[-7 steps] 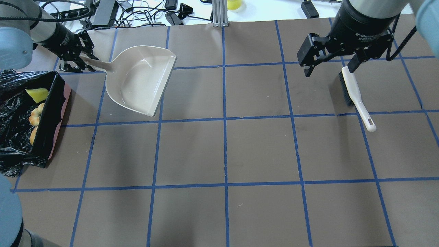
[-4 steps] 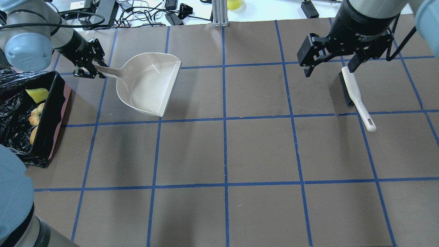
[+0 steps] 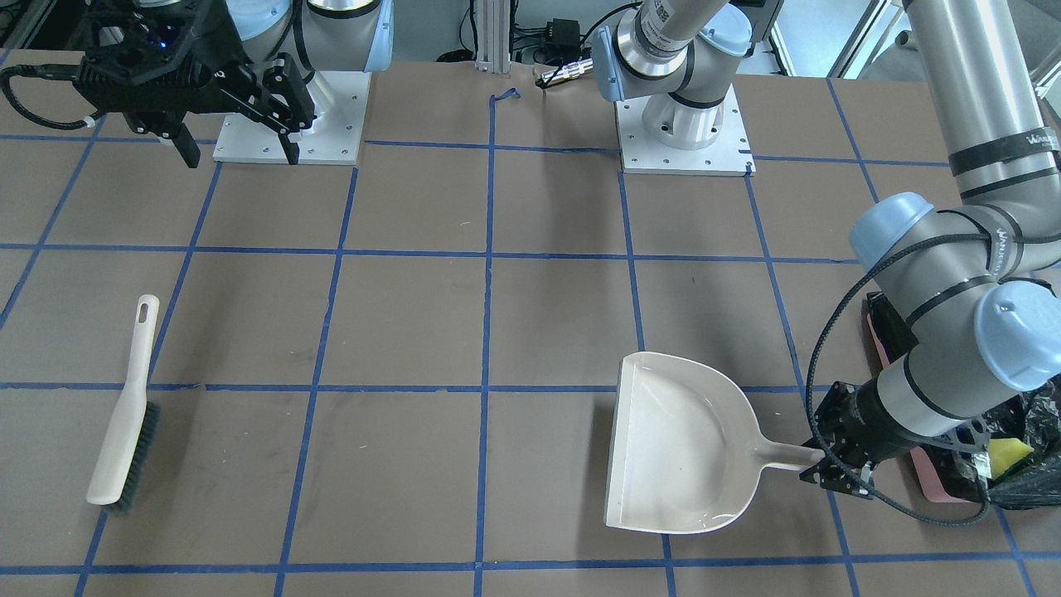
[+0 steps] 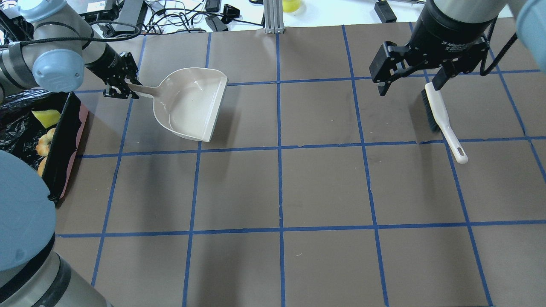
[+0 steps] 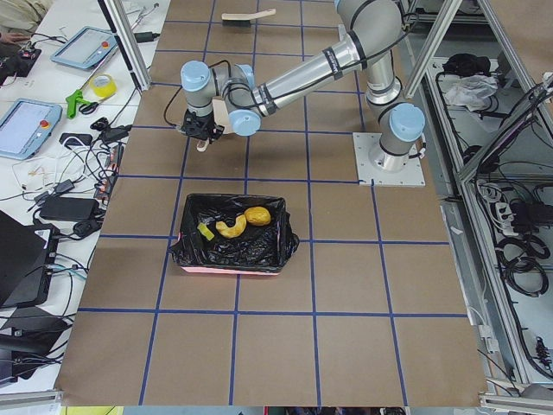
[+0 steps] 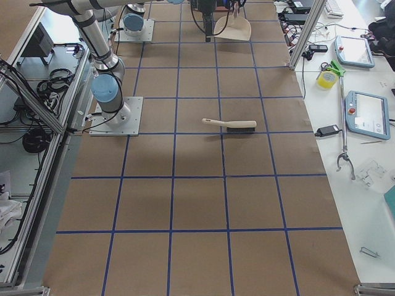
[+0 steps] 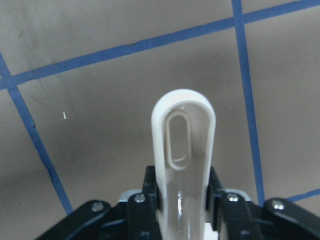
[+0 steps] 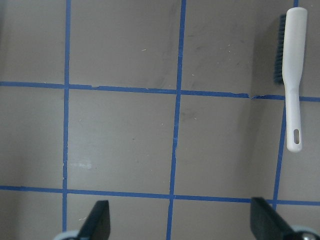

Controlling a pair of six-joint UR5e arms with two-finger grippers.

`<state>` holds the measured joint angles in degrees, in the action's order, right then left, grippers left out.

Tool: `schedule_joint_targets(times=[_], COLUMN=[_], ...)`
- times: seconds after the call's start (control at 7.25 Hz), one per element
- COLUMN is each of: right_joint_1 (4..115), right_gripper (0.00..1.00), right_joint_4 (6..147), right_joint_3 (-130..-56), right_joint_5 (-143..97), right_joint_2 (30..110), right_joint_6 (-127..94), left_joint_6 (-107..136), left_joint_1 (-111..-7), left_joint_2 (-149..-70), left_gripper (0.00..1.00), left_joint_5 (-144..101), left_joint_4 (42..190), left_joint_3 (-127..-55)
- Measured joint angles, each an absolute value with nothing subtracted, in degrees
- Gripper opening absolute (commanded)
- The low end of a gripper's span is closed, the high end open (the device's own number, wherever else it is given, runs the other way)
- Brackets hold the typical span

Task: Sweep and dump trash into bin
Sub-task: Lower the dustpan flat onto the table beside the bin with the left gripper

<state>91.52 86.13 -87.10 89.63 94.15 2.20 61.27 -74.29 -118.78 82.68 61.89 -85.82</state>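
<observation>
The left hand (image 4: 121,89) was closed on the end of the dustpan's (image 4: 192,106) handle (image 7: 183,145). The wrist view showed both fingers (image 7: 150,192) pressed against the handle's sides, with its slotted tip sticking out past them. The pan hung above the far left part of the bench (image 4: 324,187), its open lip facing the middle.

The right hand (image 4: 411,85) hung above the bench with its jaws spread wide and nothing between them. The brush (image 4: 441,115) lay flat on the bench below and just beside it, apart from the fingers, bristles toward the far side and handle pointing toward the robot.

All the trash was in the bin (image 5: 233,271), which stood at the bench's left edge, near the left hand but apart from the pan. On its black bag (image 5: 259,251) the orange-brown lump (image 5: 257,216) and the cream ring (image 5: 229,227) lay touching, with the yellow-green wedge (image 5: 206,231) just beside the ring. From overhead the left arm hid part of the bin, though the wedge (image 4: 46,117) and ring (image 4: 45,143) showed.
</observation>
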Motion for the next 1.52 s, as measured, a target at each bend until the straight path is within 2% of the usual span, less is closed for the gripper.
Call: schedule_joint_targets(times=[1.52], right_joint_1=[91.5], right_gripper=[1.00], right_joint_4=[86.1], right_joint_3=[-87.1], right_joint_5=[89.6], right_joint_2=[94.1], right_joint_6=[2.2], left_joint_6=[59.1], left_joint_1=[-76.1], left_joint_2=[-127.1], left_gripper=[0.00], left_joint_5=[84.5], left_joint_4=[60.7], left_joint_3=[-79.2])
